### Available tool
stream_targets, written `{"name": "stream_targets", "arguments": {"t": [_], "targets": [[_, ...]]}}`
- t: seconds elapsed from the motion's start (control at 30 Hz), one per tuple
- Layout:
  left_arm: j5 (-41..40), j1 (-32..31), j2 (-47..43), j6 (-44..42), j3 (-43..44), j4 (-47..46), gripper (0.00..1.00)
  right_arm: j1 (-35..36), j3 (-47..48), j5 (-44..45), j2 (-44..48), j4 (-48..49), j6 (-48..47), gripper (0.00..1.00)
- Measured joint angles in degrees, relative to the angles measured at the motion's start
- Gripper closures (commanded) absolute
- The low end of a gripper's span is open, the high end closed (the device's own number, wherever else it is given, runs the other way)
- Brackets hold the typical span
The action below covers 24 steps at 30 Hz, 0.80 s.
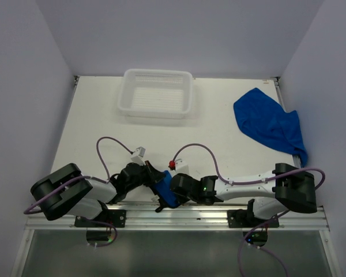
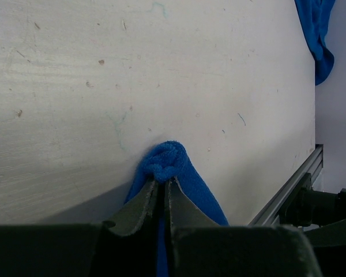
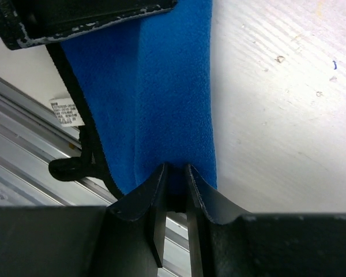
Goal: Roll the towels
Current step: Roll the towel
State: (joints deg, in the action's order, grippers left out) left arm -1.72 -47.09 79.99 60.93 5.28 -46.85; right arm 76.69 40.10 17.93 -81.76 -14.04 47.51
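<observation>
A blue towel (image 1: 168, 194), narrow and folded, lies at the table's front edge between my two grippers. My left gripper (image 2: 163, 182) is shut on one bunched end of this towel (image 2: 168, 160). My right gripper (image 3: 176, 170) meets the other end of the towel (image 3: 161, 86). Its jaws stand a little apart, with the cloth's edge just at the tips and an empty gap behind. In the top view the left gripper (image 1: 157, 183) and right gripper (image 1: 174, 187) nearly touch. A second blue towel (image 1: 269, 124) lies crumpled at the far right edge.
A white plastic basket (image 1: 127, 95) stands at the back centre of the table. The aluminium rail (image 1: 184, 214) runs along the front edge right beside the folded towel. The crumpled towel (image 2: 317, 29) hangs partly over the right table edge.
</observation>
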Motion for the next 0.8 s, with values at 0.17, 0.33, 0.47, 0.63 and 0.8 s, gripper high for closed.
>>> {"name": "stream_targets", "arguments": {"t": [0.17,0.33,0.47,0.63,0.8], "targets": [[-0.1,-0.2,-2.9,0.0,0.5,4.5,1.0,3.7,3.3,4.2,-3.5,-2.2,0.0,0.78],[-0.3,-0.3,-7.8,-0.3,1.7,12.8,0.8,5.8,5.4,7.5,-5.8,-3.9,0.1,0.78],[-1.0,-0.3,-11.9,-0.7,3.6,20.4,0.63,6.6,6.6,9.2,-6.8,-5.3,0.3,0.78],[-2.2,-0.3,-15.7,-2.0,6.6,29.6,0.58,7.3,7.7,10.5,-7.9,-6.6,0.5,0.78],[-2.9,-0.3,-19.9,-2.1,8.2,37.1,0.51,8.1,8.6,12.0,-8.7,-7.6,0.9,0.78]]}}
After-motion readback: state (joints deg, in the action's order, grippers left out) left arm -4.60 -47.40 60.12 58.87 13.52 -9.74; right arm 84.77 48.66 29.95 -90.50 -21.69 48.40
